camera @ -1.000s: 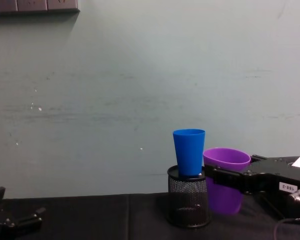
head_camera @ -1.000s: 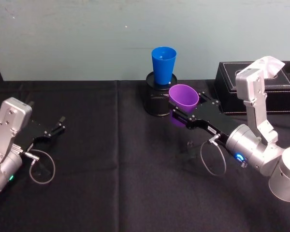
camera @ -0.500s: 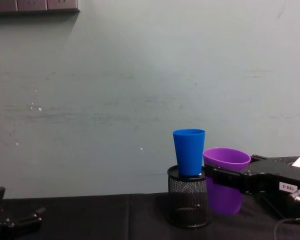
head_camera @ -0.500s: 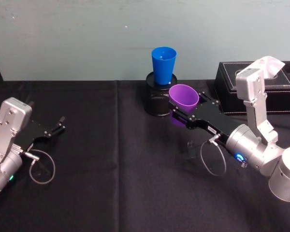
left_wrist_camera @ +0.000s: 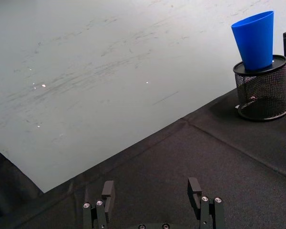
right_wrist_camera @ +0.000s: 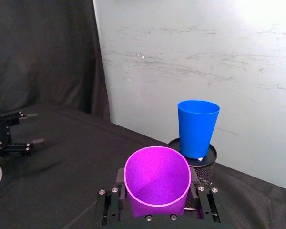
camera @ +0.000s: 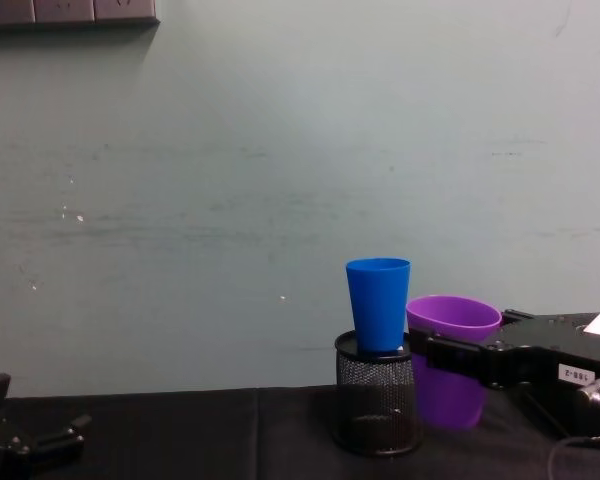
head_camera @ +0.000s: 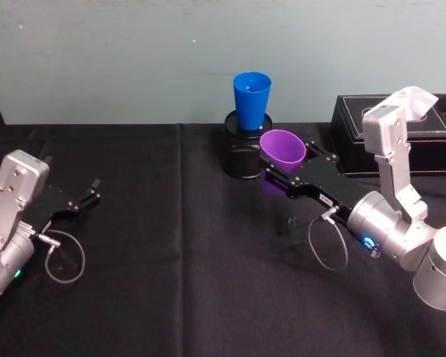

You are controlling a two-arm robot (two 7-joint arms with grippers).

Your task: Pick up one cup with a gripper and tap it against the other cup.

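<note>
Right now the right pincer is clenched on the purple cup, one black finger on each side of its body. It holds the cup upright and clear of the worktop, mouth up. From the right wrist, the cup's open mouth sits between the two fingers.

At about 11 o'clock from the purple cup stands the blue cup, upright with its base set on the flat top of a black mesh holder. The chest view shows the purple rim just beside the blue wall; whether they touch cannot be told. A black box lies at 3 o'clock from the holder.

Far off at 8 o'clock, the left pincer rests low over the worktop, its fingers spread and holding nothing.
</note>
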